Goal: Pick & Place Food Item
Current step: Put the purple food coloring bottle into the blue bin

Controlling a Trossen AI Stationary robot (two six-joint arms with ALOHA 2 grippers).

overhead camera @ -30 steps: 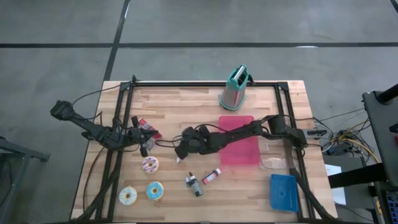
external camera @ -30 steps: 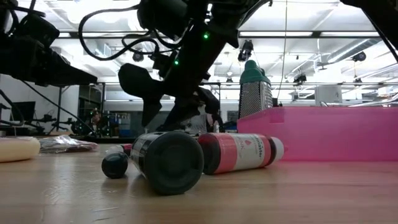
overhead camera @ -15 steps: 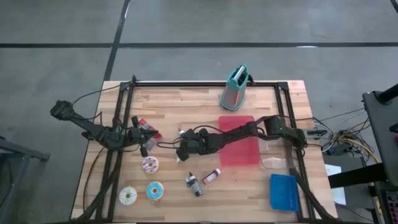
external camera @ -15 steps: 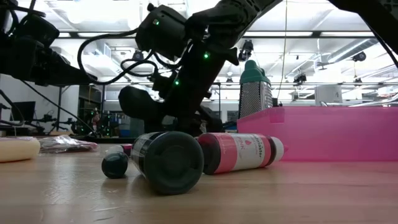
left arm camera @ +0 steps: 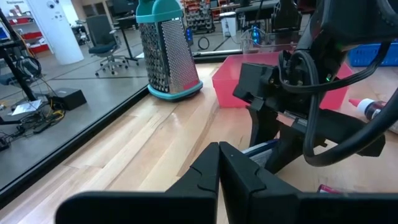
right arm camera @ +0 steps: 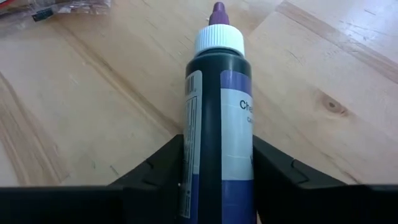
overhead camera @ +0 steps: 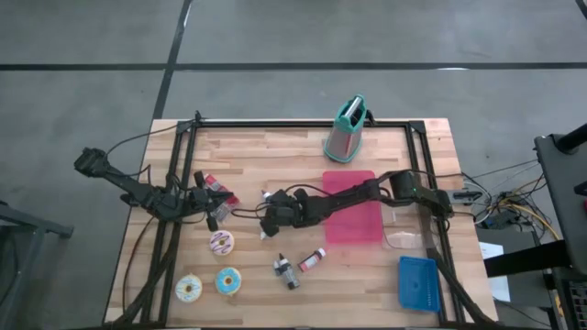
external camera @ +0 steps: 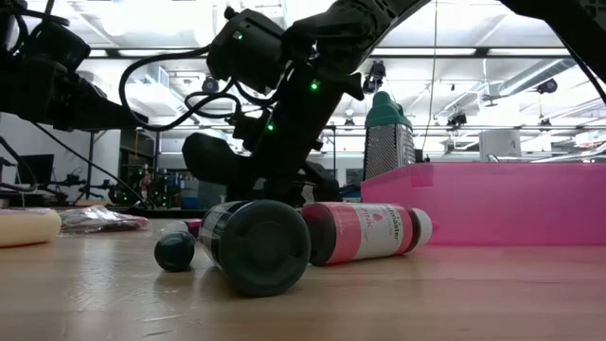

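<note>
Gripping a dark bottle (right arm camera: 219, 118) with a white cap and purple tip, the right gripper (right arm camera: 217, 165) has a finger pressed to each side of its body, low over the wood at mid-table; the bottle lies flat with its nozzle pointing away from the wrist, so the grasp looks made and the lift not yet begun. This squeeze bottle seems to be the food item of the task, taken across its width because that is the only way the jaws can straddle something lying down. Off to the left of the nozzle a crinkled clear wrapper (right arm camera: 56, 7) rests on the boards. Behind the right gripper, back along its own arm, the pink tray (overhead camera: 353, 220) sits beside it, a likely place to set the bottle. Off to one side of the claw, toward the table's front edge, two more small bottles (overhead camera: 298, 266) lie loose, and three frosted doughnuts (overhead camera: 221, 242) lie a little farther off. Farther still, the left gripper (overhead camera: 213, 206) waits clenched and empty near the table's left rail, and the teal-handled grater (overhead camera: 347, 130) stands upright by the far edge.
</note>
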